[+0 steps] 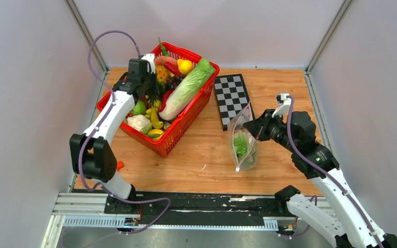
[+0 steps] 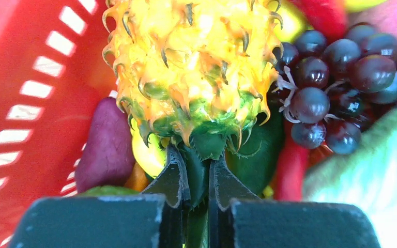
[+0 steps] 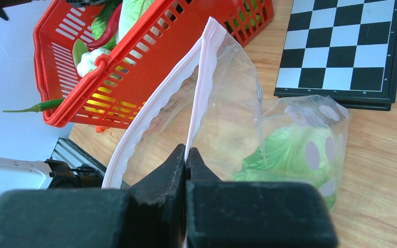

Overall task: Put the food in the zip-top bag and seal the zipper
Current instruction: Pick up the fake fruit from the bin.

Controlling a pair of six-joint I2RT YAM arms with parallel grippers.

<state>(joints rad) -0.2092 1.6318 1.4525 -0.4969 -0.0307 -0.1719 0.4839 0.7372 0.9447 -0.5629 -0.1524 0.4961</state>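
Holding one pineapple (image 2: 196, 67), left gripper (image 2: 199, 173); one zip-top bag (image 3: 227, 108), right gripper (image 3: 186, 155).

Left gripper (image 2: 199, 168), right gripper (image 3: 186, 157) — both closed

Your right gripper (image 3: 186, 155) pinches one pink zipper strip (image 3: 202, 77) of the clear bag (image 3: 238, 108), whose mouth gapes. You see lettuce (image 3: 284, 155) inside, the red basket (image 3: 150, 46) behind, and the checkerboard (image 3: 341, 41) on the wooden table (image 3: 382, 181).
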